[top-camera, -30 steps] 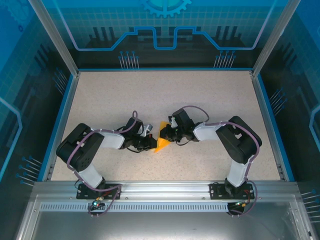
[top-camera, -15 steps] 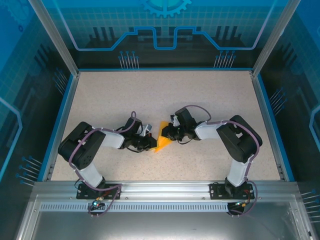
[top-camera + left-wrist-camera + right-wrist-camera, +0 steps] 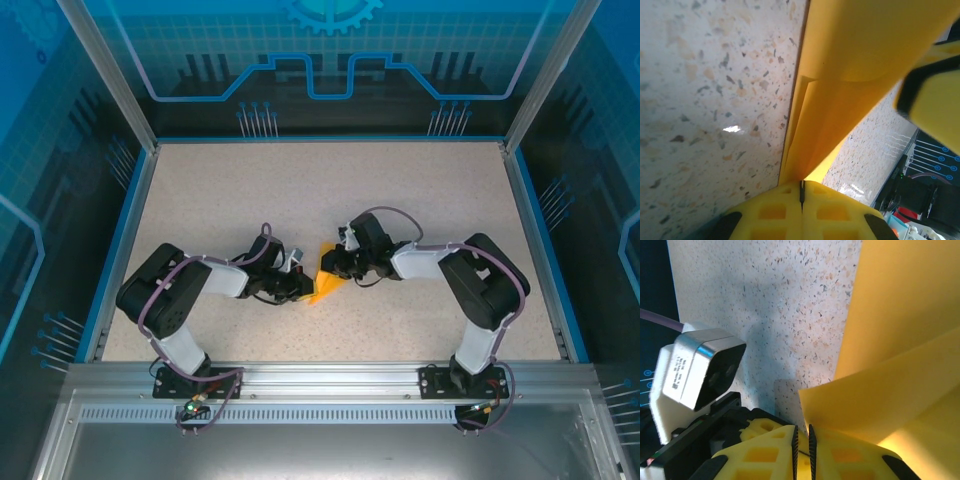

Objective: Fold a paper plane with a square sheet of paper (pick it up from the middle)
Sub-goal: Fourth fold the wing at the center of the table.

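We see one orange-yellow paper sheet (image 3: 327, 286), folded into layered flaps with a lengthwise crease, at the middle of the speckled bench (image 3: 250, 200) between two pincers. The left pincer (image 3: 801, 185) is clenched on one end, and the right pincer (image 3: 802, 430) is part open at a flap's edge. A grey camera (image 3: 697, 367) carries a label whose print is too small to read.

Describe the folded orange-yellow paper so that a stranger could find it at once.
Start at the speckled beige table inside the blue-framed enclosure, where two black robot arms reach toward each other near its middle. Right between the left gripper and the right gripper sits the folded sheet of orange-yellow paper. It stands out as a small bright pointed wedge against the dark arms and the pale tabletop.
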Robot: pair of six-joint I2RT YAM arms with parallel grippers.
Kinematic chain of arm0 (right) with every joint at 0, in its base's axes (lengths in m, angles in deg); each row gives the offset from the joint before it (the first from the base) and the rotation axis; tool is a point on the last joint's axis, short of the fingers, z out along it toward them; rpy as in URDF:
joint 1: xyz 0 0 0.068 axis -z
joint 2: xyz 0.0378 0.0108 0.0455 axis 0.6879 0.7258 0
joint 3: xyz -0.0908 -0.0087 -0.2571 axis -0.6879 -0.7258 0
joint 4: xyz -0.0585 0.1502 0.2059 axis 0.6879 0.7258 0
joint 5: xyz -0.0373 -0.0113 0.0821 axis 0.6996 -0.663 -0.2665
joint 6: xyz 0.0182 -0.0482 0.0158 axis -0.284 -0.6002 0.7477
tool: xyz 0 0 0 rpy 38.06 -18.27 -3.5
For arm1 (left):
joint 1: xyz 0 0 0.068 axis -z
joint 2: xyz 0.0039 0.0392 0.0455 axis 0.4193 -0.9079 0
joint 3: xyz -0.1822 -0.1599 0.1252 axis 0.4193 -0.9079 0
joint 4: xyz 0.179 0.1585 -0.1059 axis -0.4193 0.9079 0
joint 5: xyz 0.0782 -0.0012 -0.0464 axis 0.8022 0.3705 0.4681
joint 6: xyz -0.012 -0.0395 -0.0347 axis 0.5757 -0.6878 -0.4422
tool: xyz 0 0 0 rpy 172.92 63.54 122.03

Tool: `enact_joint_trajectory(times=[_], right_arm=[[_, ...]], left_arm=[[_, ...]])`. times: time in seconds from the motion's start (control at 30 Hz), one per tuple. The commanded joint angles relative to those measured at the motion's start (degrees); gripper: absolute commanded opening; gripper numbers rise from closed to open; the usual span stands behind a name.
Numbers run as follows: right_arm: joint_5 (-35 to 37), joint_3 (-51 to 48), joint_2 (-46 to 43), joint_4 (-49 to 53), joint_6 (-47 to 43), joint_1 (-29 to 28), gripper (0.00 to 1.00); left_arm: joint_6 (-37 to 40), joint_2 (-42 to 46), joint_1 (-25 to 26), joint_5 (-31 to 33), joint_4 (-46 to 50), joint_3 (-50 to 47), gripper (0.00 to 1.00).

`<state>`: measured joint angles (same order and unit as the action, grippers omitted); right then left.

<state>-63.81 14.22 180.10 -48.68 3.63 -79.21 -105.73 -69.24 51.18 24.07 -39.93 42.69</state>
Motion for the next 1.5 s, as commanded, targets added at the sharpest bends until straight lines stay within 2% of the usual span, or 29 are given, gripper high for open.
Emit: enact_joint_trajectory(times=[0.0, 0.3, 0.63, 0.93, 1.47], right_arm=[[-1.5, 1.19, 3.19, -1.06, 0.36, -0.56, 0.16], [-2.0, 1.2, 4.5, -1.95, -0.03, 0.39, 0.16], [0.98, -2.33, -3.58, 1.6, -1.6, 2.5, 0.18], [-0.67, 1.2, 0.88, 1.05, -1.26, -0.54, 0.17], [-0.42, 3.71, 6.94, 0.65, -0.07, 1.12, 0.16]], left_arm=[[-1.09, -1.33, -0.95, 1.71, 1.24, -1.79, 0.01], [-0.7, -0.64, -0.9, 2.58, 1.05, -2.54, 0.01], [-3.79, 0.89, -0.9, 5.57, -0.16, -4.12, 0.0], [-4.47, 0.7, -0.9, 5.38, -0.35, -4.04, 0.0], [-2.83, 0.76, -0.9, 5.39, 2.21, -3.29, 0.02]])
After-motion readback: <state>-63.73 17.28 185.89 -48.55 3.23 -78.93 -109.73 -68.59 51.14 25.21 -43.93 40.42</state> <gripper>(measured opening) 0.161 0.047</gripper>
